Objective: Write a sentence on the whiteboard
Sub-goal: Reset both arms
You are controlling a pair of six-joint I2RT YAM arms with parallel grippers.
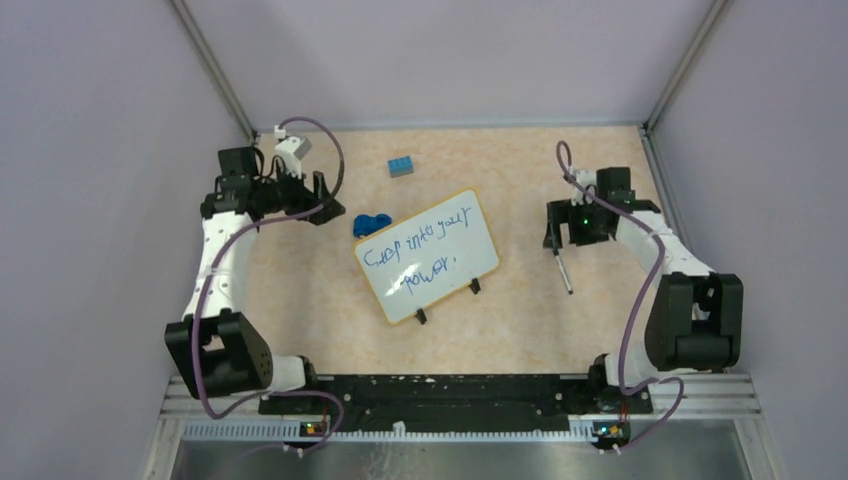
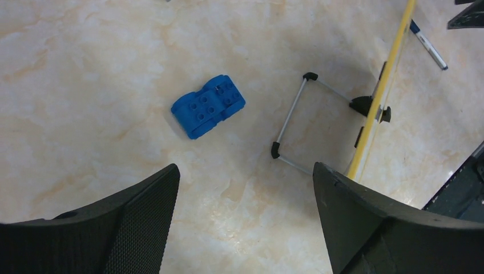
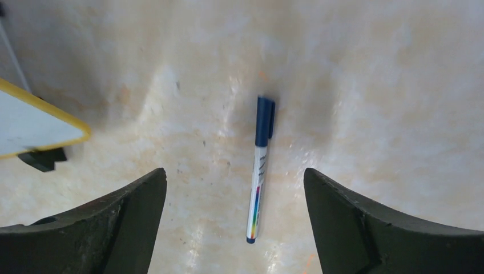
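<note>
Whiteboard (image 1: 428, 256) mid-tabletop, tilted on its stand, blue two-line sentence (image 1: 418, 258) across it, left end effector (image 2: 244, 171) wide open, empty, near blue toy brick (image 2: 208, 105), right end effector (image 3: 234, 171) wide open, empty, capped marker (image 3: 259, 171) lying loose toward right edge.

Beige marbled table (image 1: 520, 330), whiteboard (image 1: 427, 255), marker (image 1: 563, 270), blue brick (image 1: 401, 166), blue block (image 1: 372, 224)
</note>
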